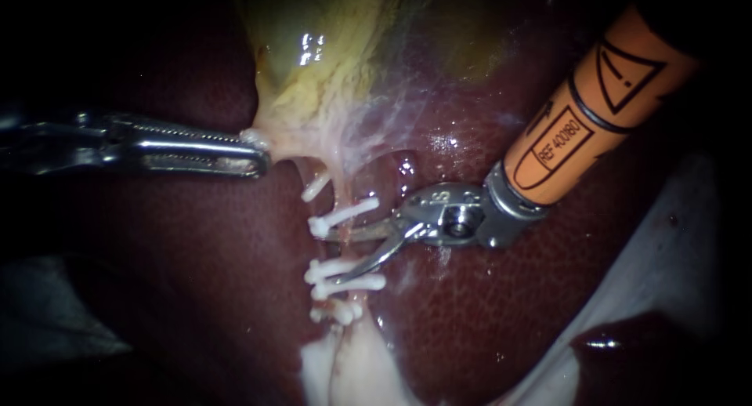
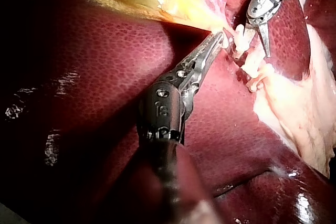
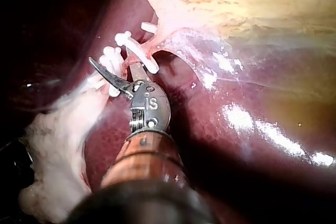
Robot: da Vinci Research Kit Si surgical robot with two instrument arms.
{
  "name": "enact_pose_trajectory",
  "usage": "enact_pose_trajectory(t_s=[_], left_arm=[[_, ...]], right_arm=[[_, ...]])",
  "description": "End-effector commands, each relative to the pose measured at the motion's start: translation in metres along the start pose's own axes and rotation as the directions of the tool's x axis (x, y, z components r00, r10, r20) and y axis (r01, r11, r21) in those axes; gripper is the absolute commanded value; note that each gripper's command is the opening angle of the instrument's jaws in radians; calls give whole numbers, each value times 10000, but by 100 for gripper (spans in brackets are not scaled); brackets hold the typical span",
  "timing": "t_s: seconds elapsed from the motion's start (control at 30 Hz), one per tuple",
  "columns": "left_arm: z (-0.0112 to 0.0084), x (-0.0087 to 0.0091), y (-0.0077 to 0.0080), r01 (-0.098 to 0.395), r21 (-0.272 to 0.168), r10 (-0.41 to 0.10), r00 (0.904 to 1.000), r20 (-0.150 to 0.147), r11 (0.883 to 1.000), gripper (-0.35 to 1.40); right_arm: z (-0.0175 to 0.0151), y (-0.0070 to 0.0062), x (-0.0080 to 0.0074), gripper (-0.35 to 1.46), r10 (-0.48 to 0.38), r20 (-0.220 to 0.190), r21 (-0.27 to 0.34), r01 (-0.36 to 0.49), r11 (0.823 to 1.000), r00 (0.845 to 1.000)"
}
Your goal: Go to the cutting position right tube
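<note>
Gallbladder [image 1: 329, 53] on liver [image 1: 196, 280]; left instrument [image 1: 239, 151] clamped on its lower edge; below, clipped tube [image 1: 341, 193] between right instrument [image 1: 334, 257] blades.

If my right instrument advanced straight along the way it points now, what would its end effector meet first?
Most likely the tube between the white clips: the right instrument's end effector, open, points at that stretch, its tips already beside it. Depth is unclear; the lower tip may touch a clip first.

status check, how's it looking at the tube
left instrument shut on gallbladder. right instrument open, blades at tube between clips. nothing blocking.
</note>
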Motion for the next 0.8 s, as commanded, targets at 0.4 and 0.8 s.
enact_pose_trajectory(t_s=[0.4, 0.8], left_arm=[[1, 0, 0, 5, 13, -5, 10000, 0, 10000, -35], [2, 0, 0, 5, 20, -5, 10000, -2, 10000, -35]], right_arm=[[27, 16, 9, 127, 632, -1108, -105, -647, 9978, 9918], [35, 20, 12, 135, 1647, -1710, -380, -1735, 9841, 9714]])
